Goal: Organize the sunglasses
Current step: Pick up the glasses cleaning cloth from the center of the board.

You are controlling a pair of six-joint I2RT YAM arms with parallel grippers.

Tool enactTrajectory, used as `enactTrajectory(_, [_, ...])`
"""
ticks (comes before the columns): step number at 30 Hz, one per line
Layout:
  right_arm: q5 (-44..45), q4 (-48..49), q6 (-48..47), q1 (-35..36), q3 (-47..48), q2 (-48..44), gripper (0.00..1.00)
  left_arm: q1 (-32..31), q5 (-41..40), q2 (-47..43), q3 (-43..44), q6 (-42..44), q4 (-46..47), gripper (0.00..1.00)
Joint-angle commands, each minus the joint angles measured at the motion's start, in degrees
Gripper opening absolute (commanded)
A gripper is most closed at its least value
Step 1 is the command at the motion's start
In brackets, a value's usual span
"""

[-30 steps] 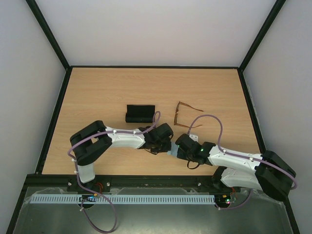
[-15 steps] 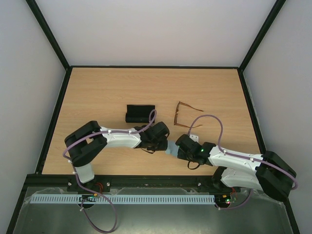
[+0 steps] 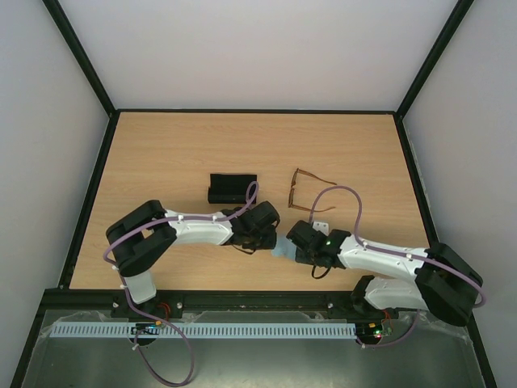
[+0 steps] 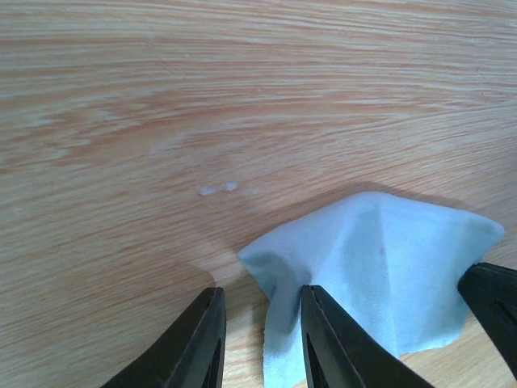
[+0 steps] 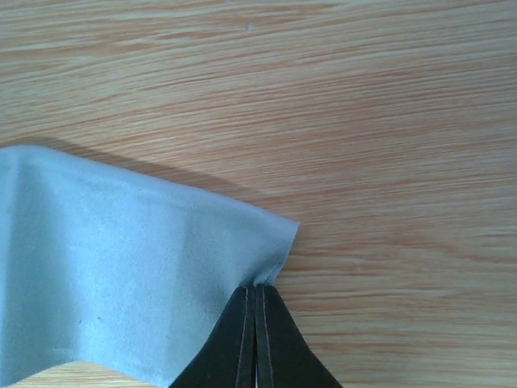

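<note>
The sunglasses (image 3: 306, 191) lie unfolded on the table, right of centre and beyond both grippers; neither wrist view shows them. The light blue cloth (image 3: 281, 247) lies low on the table between the two grippers. My right gripper (image 5: 256, 289) is shut on one corner of the cloth (image 5: 121, 275); in the top view the gripper (image 3: 291, 243) sits just right of the cloth. My left gripper (image 4: 260, 297) is open, with a raised fold of the cloth (image 4: 380, 267) between and beside its fingers; in the top view it (image 3: 273, 236) sits just left of the cloth.
The black oblong case (image 3: 232, 187) stands behind the left wrist, left of the sunglasses. The right arm's purple cable (image 3: 343, 194) loops over the table near the glasses. Black frame rails (image 3: 93, 194) border the wooden table (image 3: 178, 153).
My left gripper drew back to the left, uncovering the cloth. My right gripper, still pinching the cloth, shifted slightly left toward it. The sunglasses and case have not moved.
</note>
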Motion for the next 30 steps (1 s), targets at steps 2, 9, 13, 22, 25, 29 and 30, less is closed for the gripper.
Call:
enactTrajectory(2, [3.3,-12.4,-1.8,0.2,3.4,3.2,0.01,2.0,-2.5,1.8,-2.6,1.8,-10.8,0.28])
enactTrajectory(9, [4.1,-14.8,-0.7,0.2,4.4,3.9,0.01,4.3,-2.3,1.7,-1.2,3.9,-11.8,0.26])
enactTrajectory(13, [4.0,-14.4,-0.8,0.2,4.2,3.4,0.01,3.9,-1.8,0.3,-0.2,4.1,-12.5,0.26])
enactTrajectory(22, [3.0,-12.8,-0.7,0.2,2.6,2.6,0.01,-1.1,-1.1,2.7,3.5,2.9,-12.3,0.26])
enactTrajectory(25, [2.9,-12.6,-0.5,0.2,2.3,2.3,0.01,-1.6,-0.4,2.6,3.5,2.5,-11.2,0.27])
enactTrajectory(29, [2.7,-12.5,-0.5,0.2,2.0,1.7,0.01,-1.7,-0.6,0.9,2.7,1.8,-10.9,0.29])
enactTrajectory(30, [2.8,-12.4,-0.6,0.2,2.0,1.6,0.01,-1.7,-0.6,0.6,2.7,1.8,-10.9,0.29])
